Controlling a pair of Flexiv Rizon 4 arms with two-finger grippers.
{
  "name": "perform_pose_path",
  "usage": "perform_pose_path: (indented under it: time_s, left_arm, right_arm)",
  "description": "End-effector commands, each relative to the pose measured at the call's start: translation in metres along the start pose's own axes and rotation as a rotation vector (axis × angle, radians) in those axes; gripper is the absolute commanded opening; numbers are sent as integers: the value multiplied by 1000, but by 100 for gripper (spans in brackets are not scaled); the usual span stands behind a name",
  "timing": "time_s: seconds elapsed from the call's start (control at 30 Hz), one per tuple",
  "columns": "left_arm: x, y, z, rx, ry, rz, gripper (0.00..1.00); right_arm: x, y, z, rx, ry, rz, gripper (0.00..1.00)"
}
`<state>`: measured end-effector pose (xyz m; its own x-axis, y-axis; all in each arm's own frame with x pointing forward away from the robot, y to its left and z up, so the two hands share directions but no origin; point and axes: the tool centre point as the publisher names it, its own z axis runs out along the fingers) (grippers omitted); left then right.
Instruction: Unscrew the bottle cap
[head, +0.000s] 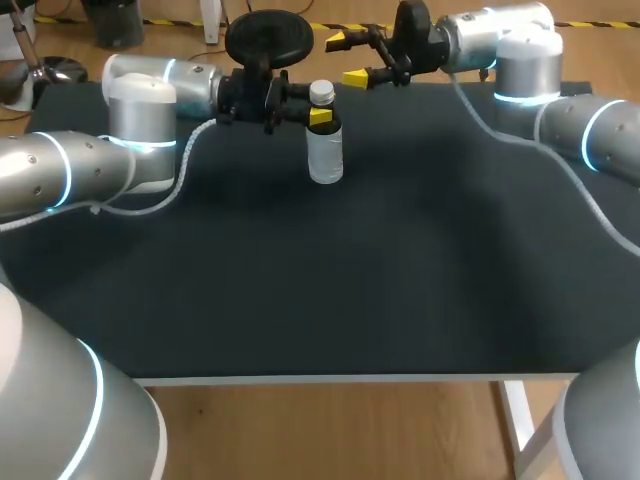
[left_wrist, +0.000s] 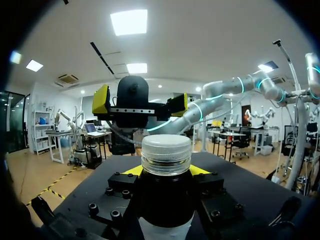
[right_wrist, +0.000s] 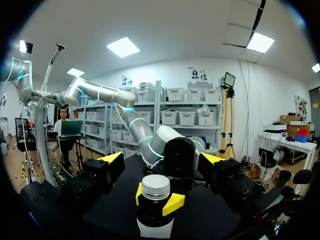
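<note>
Left hand is clamping the bottle just below its white cap. The bottle is standing upright on the worktop, and the right hand is hanging spread wide just beyond the bottle.

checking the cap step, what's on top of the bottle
A white cap sits on the bottle. The left hand clamps the bottle just below the cap, so the neck under it is covered.
</note>
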<state>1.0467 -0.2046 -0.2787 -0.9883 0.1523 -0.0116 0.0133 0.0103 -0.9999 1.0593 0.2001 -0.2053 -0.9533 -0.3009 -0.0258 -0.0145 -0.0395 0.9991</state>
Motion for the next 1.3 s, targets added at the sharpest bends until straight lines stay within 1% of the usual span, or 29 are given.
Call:
perform_pose_path:
  time_s: [0.03, 0.1, 0.13, 0.23, 0.27, 0.3, 0.33, 0.37, 0.4, 0.5, 0.57, 0.6, 0.67, 0.9, 1.3]
  left_arm:
    - [-1, 0, 0, -1, 3, -1, 0]
    - [-1, 0, 0, -1, 3, -1, 0]
    - [-1, 0, 0, -1, 3, -1, 0]
    - [-1, 0, 0, -1, 3, -1, 0]
    - [-1, 0, 0, -1, 3, -1, 0]
    - [-1, 0, 0, -1, 3, -1, 0]
    - [-1, 0, 0, -1, 3, -1, 0]
    - [-1, 0, 0, -1, 3, -1, 0]
    - [-1, 0, 0, -1, 3, -1, 0]
    - [-1, 0, 0, -1, 3, -1, 0]
    - [-1, 0, 0, -1, 3, -1, 0]
    - [-1, 0, 0, -1, 3, -1, 0]
    - [-1, 0, 0, -1, 3, -1, 0]
    - [-1, 0, 0, -1, 3, -1, 0]
    - [-1, 0, 0, -1, 3, -1, 0]
  right_arm:
    - [10, 9, 4, 204, -868, 5, 100]
    - [10, 9, 4, 221, -924, -4, 100]
    - [10, 9, 4, 214, -938, -1, 100]
    - [11, 8, 6, 237, -993, -13, 100]
    - [11, 8, 8, 243, -1000, -18, 100]
    - [11, 8, 9, 238, -1016, -24, 100]
    - [11, 8, 10, 252, -1049, -12, 100]
    - [11, 7, 11, 246, -1047, -26, 100]
    - [11, 7, 12, 234, -1063, -23, 100]
    - [12, 5, 14, 237, -1094, -27, 100]
    - [12, 4, 15, 264, -1127, -21, 100]
    - [12, 3, 16, 251, -1127, -22, 100]
    - [12, 2, 16, 265, -1143, -24, 100]
    - [12, 0, 19, 248, -1164, -21, 100]
    - [5, -14, 20, 236, -1199, 1, 100]
